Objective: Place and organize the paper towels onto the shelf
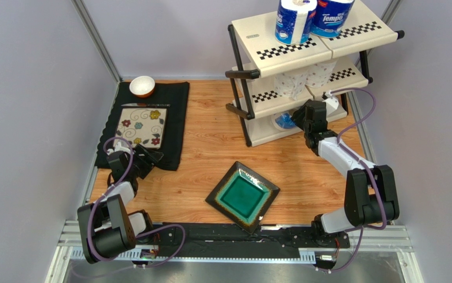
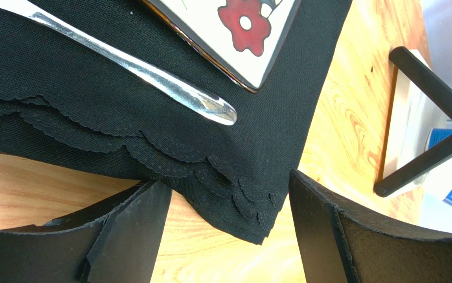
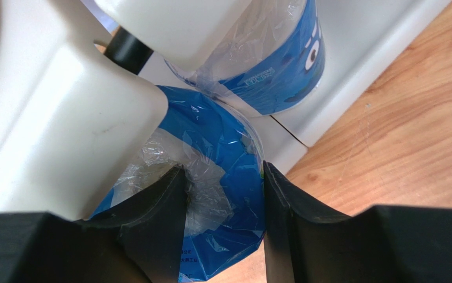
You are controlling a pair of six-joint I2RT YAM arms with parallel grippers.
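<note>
The right hand sits low at the shelf, fingers narrowed onto the crinkled end of a blue-wrapped roll in the bottom tier, probably to seat it beside its neighbour. Two wrapped rolls stand on top, and plain ones fill the middle. The left hand hangs open and empty over the placemat.

Two paper towels stand atop the shelf; a bowl lies left.

top-shelf rolls: tops cropped by frame | bottom-tier roll: mostly hidden
</note>
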